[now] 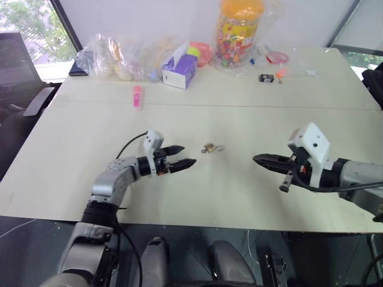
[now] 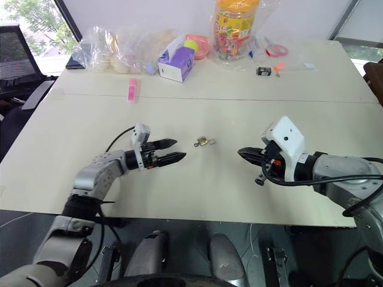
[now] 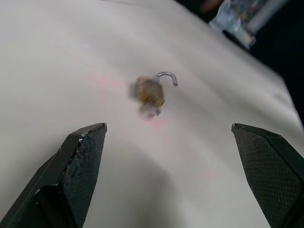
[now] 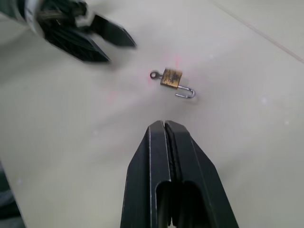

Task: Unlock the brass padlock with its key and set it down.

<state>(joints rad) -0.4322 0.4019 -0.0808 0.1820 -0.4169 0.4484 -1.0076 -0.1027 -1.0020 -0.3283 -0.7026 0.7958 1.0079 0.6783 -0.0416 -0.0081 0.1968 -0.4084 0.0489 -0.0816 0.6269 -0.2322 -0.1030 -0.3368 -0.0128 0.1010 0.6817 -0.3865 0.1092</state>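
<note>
The pale cream desk is looked down on from head height by the two eye views, facing forward across it; nearly the same scene is shared, slightly offset sideways. The left wrist view is set close above the desk, looking along the left hand with its fingers spread. The right wrist view looks along the right hand, fingers pressed together. Shared by all four is the tiny yellow-gold brass padlock, lying ahead of each hand, between them.
</note>
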